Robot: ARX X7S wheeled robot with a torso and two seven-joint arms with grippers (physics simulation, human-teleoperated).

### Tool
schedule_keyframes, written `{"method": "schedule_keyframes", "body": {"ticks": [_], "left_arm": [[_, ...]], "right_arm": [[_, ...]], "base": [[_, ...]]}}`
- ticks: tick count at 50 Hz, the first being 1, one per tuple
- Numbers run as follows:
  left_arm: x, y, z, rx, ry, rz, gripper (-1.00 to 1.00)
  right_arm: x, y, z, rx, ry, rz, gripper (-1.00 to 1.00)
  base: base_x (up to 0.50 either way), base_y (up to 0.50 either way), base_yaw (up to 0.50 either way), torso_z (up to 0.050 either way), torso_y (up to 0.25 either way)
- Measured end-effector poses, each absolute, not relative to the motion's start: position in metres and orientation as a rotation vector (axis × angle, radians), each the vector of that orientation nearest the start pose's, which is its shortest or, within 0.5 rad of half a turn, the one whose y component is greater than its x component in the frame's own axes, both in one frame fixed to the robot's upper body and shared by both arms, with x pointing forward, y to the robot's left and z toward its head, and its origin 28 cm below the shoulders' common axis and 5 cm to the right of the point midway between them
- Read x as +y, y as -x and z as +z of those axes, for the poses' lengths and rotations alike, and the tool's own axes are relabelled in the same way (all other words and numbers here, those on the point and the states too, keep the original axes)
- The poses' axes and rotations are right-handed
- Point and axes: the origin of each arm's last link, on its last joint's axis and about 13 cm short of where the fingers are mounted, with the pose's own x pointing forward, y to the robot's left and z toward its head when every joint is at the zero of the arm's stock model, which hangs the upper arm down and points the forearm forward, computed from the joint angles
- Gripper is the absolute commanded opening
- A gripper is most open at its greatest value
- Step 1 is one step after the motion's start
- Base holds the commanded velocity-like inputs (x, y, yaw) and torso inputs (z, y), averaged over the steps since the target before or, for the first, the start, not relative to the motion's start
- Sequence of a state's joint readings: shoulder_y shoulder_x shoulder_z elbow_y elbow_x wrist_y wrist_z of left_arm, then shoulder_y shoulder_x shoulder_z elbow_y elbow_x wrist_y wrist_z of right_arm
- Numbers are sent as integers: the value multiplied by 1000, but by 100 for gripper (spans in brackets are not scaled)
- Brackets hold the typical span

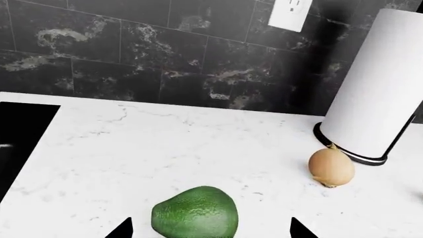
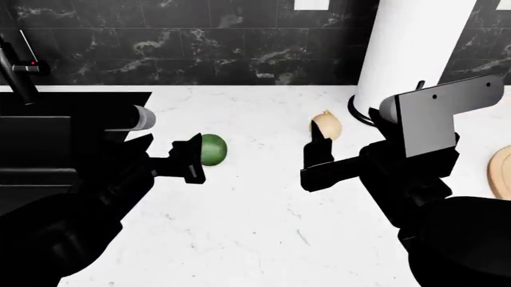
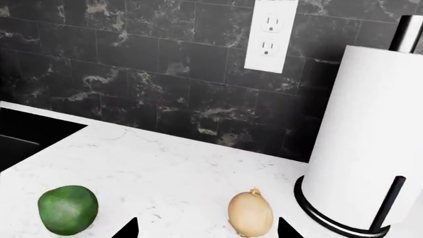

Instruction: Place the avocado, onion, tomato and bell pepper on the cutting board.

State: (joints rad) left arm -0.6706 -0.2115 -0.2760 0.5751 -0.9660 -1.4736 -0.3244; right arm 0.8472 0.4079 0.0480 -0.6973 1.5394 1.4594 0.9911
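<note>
The dark green avocado (image 1: 195, 212) (image 2: 212, 149) lies on the white counter, between the spread tips of my open left gripper (image 1: 211, 233) (image 2: 182, 159), untouched by either. The tan onion (image 3: 250, 213) (image 2: 326, 126) sits beside the paper towel holder, just inside one tip of my open right gripper (image 3: 206, 232) (image 2: 319, 156). That view also shows the avocado (image 3: 67, 209) off to the side. An edge of the cutting board (image 2: 501, 173) shows at the far right of the head view. The tomato and bell pepper are out of view.
A tall paper towel roll (image 2: 407, 54) (image 1: 380, 84) on a black base stands against the dark tiled wall, close behind the onion. A black sink (image 2: 72, 137) with a faucet (image 2: 16, 66) fills the left. A wall outlet (image 3: 269, 34) is above the counter.
</note>
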Motion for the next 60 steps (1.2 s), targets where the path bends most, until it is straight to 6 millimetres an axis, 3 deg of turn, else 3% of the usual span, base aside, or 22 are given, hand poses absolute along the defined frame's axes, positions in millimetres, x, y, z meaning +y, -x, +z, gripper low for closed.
{"method": "schedule_keyframes", "body": {"ticks": [17,60], "left_arm": [[232,-250,204,225,205,-268,100],[232,-257,194,276,227,-282,100]], "right_arm": [[-107,-218,247,72,114,203,100],[-112,-304,222,173,118,127,100]], "base": [[0,0,0,0,0],[0,0,0,0,0]]}}
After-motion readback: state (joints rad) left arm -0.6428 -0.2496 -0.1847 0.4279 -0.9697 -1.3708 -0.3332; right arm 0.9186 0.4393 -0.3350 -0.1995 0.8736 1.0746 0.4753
